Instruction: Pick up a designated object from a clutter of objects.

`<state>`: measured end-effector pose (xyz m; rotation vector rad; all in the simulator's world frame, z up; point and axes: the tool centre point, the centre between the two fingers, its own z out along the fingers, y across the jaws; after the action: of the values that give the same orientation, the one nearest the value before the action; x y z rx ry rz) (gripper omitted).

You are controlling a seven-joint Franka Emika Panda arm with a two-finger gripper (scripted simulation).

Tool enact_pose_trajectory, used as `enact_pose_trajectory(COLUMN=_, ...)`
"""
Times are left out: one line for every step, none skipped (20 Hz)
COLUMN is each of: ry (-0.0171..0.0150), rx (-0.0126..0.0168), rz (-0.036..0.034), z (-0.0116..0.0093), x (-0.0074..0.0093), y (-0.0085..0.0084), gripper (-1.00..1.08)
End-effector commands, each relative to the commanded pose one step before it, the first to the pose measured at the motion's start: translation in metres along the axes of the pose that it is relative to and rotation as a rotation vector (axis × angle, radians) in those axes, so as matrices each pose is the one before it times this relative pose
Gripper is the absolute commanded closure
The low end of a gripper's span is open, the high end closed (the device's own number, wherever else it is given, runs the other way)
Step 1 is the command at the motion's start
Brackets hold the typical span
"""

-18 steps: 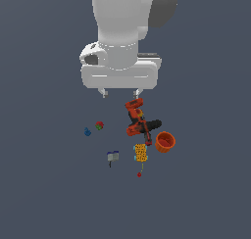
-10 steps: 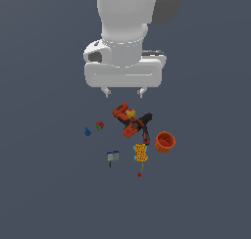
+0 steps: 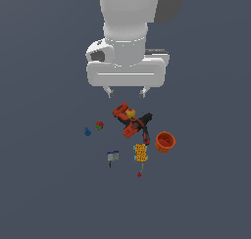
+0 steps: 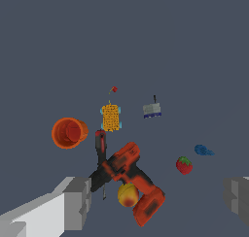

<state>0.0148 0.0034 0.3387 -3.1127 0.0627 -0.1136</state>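
Exterior view: the tiny round red thing with green patches, shaped like a strawberry [image 3: 99, 125], lies on the dark grey bench [image 3: 44, 184], free of any grip. It sits below the jaws and off toward the exterior view's left of them, apart from both fingers. Just beside it, further to the exterior view's left, lies a tiny blue piece [image 3: 87, 131].

In the wrist view the strawberry-like thing [image 4: 184, 165] shows red with a green cap, in the gap between the two grey fingers but nearer the one [image 4: 237, 194] at the frame's edge than the other [image 4: 75, 202]; the blue piece [image 4: 204, 150] is near it.

The white gripper [image 3: 126, 92] hangs above the bench with its jaws spread wide and nothing between them; both short fingertips point down.

Toward the exterior view's right of the strawberry lies a red-and-black power drill [image 3: 131, 121] on its side, with a small yellow-orange round fruit [image 3: 130, 113] resting against its body. In the wrist view the drill [image 4: 130, 177] crosses a dark slender tool, and the fruit [image 4: 128, 194] touches it.

Beyond the drill, an orange cup [image 3: 165, 141] stands upright, its mouth showing. Near it is a yellow-orange dotted block [image 3: 141, 153], then a grey-blue clamp [image 3: 112, 156] and a tinier plain red ball [image 3: 139, 174], each apart from the others.
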Motion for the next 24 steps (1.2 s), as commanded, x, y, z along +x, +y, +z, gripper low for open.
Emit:
enact_pose_trajectory(ry=-0.00246, rx=0.00100, rz=0.01605, z=0.00735, x=-0.00014, y=0.00396, gripper=-0.92)
enact_pose_trajectory(ry=-0.00090, rx=0.00062, rz=0.00938, z=0.00414, x=-0.00002, y=0.00222, gripper=-0.92)
enact_pose_trajectory(ry=-0.00113, rx=0.00057, rz=0.01073, z=0.00478, x=-0.00007, y=0.00263, gripper=-0.92)
enact_pose_trajectory(ry=-0.00133, rx=0.00053, rz=0.01209, z=0.00540, x=-0.00012, y=0.00303, gripper=-0.92)
enact_pose_trajectory(ry=-0.00147, rx=0.00053, rz=0.01346, z=0.00597, x=-0.00018, y=0.00338, gripper=-0.92)
enact_pose_trajectory(ry=-0.00156, rx=0.00054, rz=0.01485, z=0.00652, x=-0.00024, y=0.00370, gripper=-0.92)
enact_pose_trajectory(ry=-0.00167, rx=0.00051, rz=0.01623, z=0.00708, x=-0.00032, y=0.00404, gripper=-0.92)
enact_pose_trajectory(ry=-0.00181, rx=0.00042, rz=0.01763, z=0.00765, x=-0.00042, y=0.00442, gripper=-0.92)
enact_pose_trajectory(ry=-0.00194, rx=0.00030, rz=0.01907, z=0.00821, x=-0.00053, y=0.00483, gripper=-0.92)
enact_pose_trajectory(ry=-0.00205, rx=0.00016, rz=0.02049, z=0.00875, x=-0.00066, y=0.00522, gripper=-0.92)
enact_pose_trajectory(ry=-0.00216, rx=-0.00002, rz=0.02193, z=0.00927, x=-0.00081, y=0.00563, gripper=-0.92)
enact_pose_trajectory(ry=-0.00226, rx=-0.00024, rz=0.02337, z=0.00979, x=-0.00097, y=0.00605, gripper=-0.92)
enact_pose_trajectory(ry=-0.00234, rx=-0.00050, rz=0.02482, z=0.01029, x=-0.00115, y=0.00649, gripper=-0.92)
enact_pose_trajectory(ry=-0.00241, rx=-0.00080, rz=0.02628, z=0.01076, x=-0.00134, y=0.00695, gripper=-0.92)
enact_pose_trajectory(ry=-0.00244, rx=-0.00113, rz=0.02745, z=0.01111, x=-0.00153, y=0.00734, gripper=-0.92)
enact_pose_trajectory(ry=-0.00237, rx=-0.00145, rz=0.02760, z=0.01102, x=-0.00167, y=0.00747, gripper=-0.92)
enact_pose_trajectory(ry=-0.00228, rx=-0.00176, rz=0.02764, z=0.01089, x=-0.00179, y=0.00757, gripper=-0.92)
enact_pose_trajectory(ry=-0.00218, rx=-0.00208, rz=0.02768, z=0.01076, x=-0.00191, y=0.00769, gripper=-0.92)
enact_pose_trajectory(ry=-0.00208, rx=-0.00239, rz=0.02770, z=0.01062, x=-0.00202, y=0.00780, gripper=-0.92)
enact_pose_trajectory(ry=-0.00195, rx=-0.00267, rz=0.02742, z=0.01037, x=-0.00210, y=0.00783, gripper=-0.92)
enact_pose_trajectory(ry=-0.00174, rx=-0.00283, rz=0.02612, z=0.00974, x=-0.00209, y=0.00756, gripper=-0.92)
enact_pose_trajectory(ry=-0.00155, rx=-0.00293, rz=0.02471, z=0.00909, x=-0.00204, y=0.00725, gripper=-0.92)
enact_pose_trajectory(ry=-0.00136, rx=-0.00299, rz=0.02329, z=0.00845, x=-0.00199, y=0.00692, gripper=-0.92)
enact_pose_trajectory(ry=-0.00119, rx=-0.00301, rz=0.02187, z=0.00784, x=-0.00191, y=0.00658, gripper=-0.92)
